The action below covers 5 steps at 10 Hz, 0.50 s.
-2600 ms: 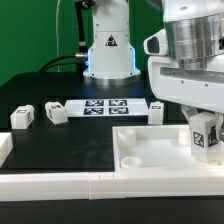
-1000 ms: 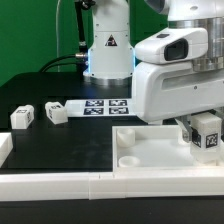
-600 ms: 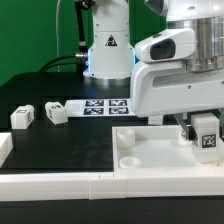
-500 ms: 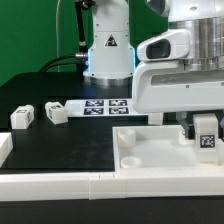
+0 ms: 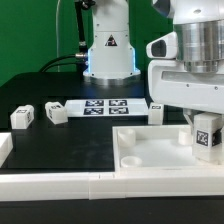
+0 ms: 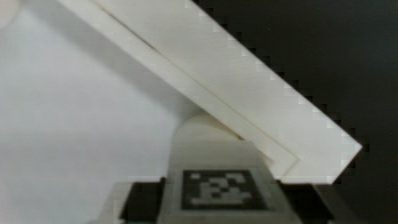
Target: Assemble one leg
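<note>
My gripper (image 5: 206, 140) is shut on a leg (image 5: 207, 136), a small white block with a black-and-white tag facing the camera. It holds the leg upright over the far right part of the large white tray-like piece (image 5: 150, 160). In the wrist view the leg (image 6: 221, 180) sits between my dark fingers (image 6: 150, 196), close to the tray's raised rim (image 6: 231, 80). Two more legs (image 5: 22, 118) (image 5: 55, 112) lie on the black table at the exterior view's left. Another leg (image 5: 156, 108) shows partly behind my arm.
The marker board (image 5: 100, 107) lies on the table in front of the robot base (image 5: 108, 50). A white strip (image 5: 50, 184) runs along the near table edge, with a white piece (image 5: 4, 148) at the exterior view's left edge. The tray has a round corner socket (image 5: 130, 158).
The wrist has turned back round with the leg still gripped. The leg stays over the tray's right part, ending a little lower than a second ago.
</note>
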{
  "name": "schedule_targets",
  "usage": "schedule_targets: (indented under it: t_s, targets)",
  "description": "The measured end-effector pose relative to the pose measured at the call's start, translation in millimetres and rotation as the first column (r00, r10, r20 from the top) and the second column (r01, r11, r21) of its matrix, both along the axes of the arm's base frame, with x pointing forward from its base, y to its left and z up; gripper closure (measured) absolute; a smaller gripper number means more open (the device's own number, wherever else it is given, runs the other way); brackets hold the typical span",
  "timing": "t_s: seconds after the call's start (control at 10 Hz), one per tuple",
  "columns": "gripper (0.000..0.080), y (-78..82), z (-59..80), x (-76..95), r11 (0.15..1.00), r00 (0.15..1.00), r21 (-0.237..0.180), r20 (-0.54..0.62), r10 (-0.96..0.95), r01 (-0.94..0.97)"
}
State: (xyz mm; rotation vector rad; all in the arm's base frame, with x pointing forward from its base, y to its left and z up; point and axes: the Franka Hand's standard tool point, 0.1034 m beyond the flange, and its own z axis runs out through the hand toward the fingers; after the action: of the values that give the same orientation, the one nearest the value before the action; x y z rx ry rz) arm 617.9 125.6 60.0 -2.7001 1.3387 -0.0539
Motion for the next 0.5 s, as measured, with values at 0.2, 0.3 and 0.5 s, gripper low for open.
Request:
schedule_targets:
  t_s: [0.2,0.3,0.5]
  targets:
    - [0.0509,0.4,-0.1,0.8,0.986,0.987,0.04,-0.01,-0.162,0.163]
    - [0.0437,0.4,-0.2,0.7,0.991,0.991,0.037,-0.006,-0.131,0.131]
    - [0.0298,1.4,0.8,1.1,1.0,1.0,0.022,0.011,0.018,-0.018]
